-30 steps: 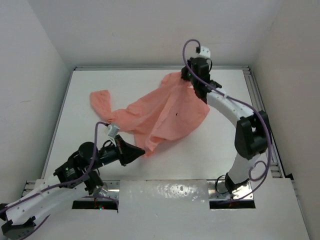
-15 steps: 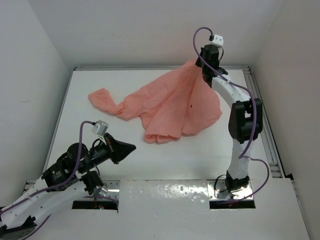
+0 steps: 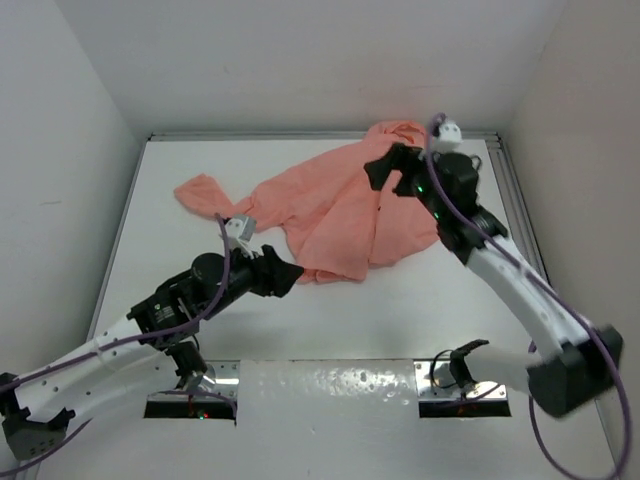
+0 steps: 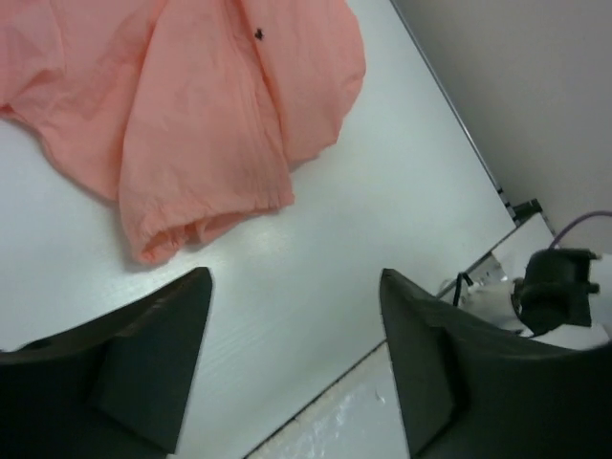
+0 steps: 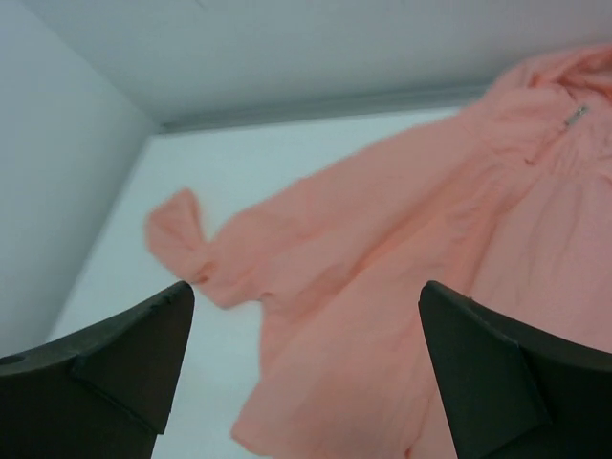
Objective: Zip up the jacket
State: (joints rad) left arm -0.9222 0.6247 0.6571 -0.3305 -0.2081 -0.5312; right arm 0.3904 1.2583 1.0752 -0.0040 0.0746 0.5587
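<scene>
The salmon-pink jacket [image 3: 330,215] lies crumpled on the white table, its hood [image 3: 395,130] at the back wall and one sleeve [image 3: 200,195] trailing left. My left gripper [image 3: 283,272] is open just off the near hem. In the left wrist view the gripper [image 4: 294,277] has only bare table between its fingers, with the jacket [image 4: 210,124] and its tiny dark mark [image 4: 258,33] ahead. My right gripper [image 3: 388,165] hangs open above the jacket's upper part. In the right wrist view the gripper [image 5: 304,287] holds nothing over the jacket [image 5: 402,249], and a small grey metal piece [image 5: 575,116] shows near the collar.
White walls close in the table on the left, back and right. A metal rail [image 3: 515,210] runs along the right edge. A shiny white plate [image 3: 330,385] lies between the arm bases. The right arm's base [image 4: 550,287] shows in the left wrist view.
The right gripper has opened and let go of the lifted jacket, which now lies on the table; that arm swung forward. The left gripper has opened and moved up to the near hem.
</scene>
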